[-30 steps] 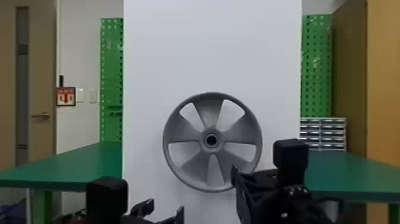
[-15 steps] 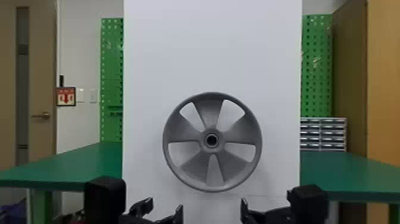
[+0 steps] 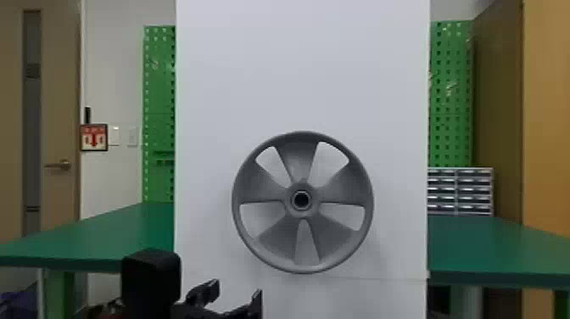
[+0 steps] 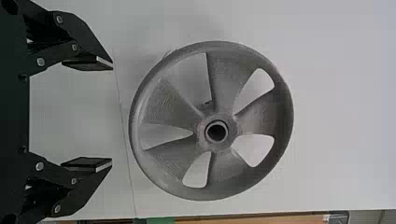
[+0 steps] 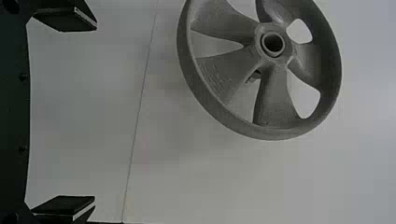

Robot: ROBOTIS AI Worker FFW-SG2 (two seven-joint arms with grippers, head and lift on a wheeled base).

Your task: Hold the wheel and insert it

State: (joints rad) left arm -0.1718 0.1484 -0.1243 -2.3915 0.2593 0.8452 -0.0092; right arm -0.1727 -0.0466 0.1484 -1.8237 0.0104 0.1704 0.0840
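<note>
Changed: right arm has come down and away. At first its tool sat by the wheel's (image 3: 343,186) rim at five o'clock; then it was clear below, same bearing; now it has sunk lower again. Wheel has not followed. Same place, same spoke angle throughout.

Wheel: upright, face towards the robot, against the white panel (image 3: 297,63), a little above the thin seam (image 3: 381,278). Wide spoke near twelve o'clock, narrow opening at six. Hub (image 3: 301,215) bore dark; cannot tell whether a shaft end lies inside. A small dark part behind the spokes (image 5: 254,76) near the hub, perhaps the mount.

Right tool (image 5: 95,112): fingers wide, nothing between them, wheel well ahead and off their centre line. Left tool (image 3: 238,292): about seven o'clock from the hub, below the rim, about half open and bare; little shift since the earlier frames.

Meaning: neither tool touches the wheel, yet it keeps its height, so something behind likely bears it. Reads like a release after insertion, job at or near its end. Depth of seating unproven from here.

Next, as judged: draw both arms well back. If the wheel proves shallow, a square, even push near the hub. Risk: a finger snagging rim or spoke opening and tugging it loose.
</note>
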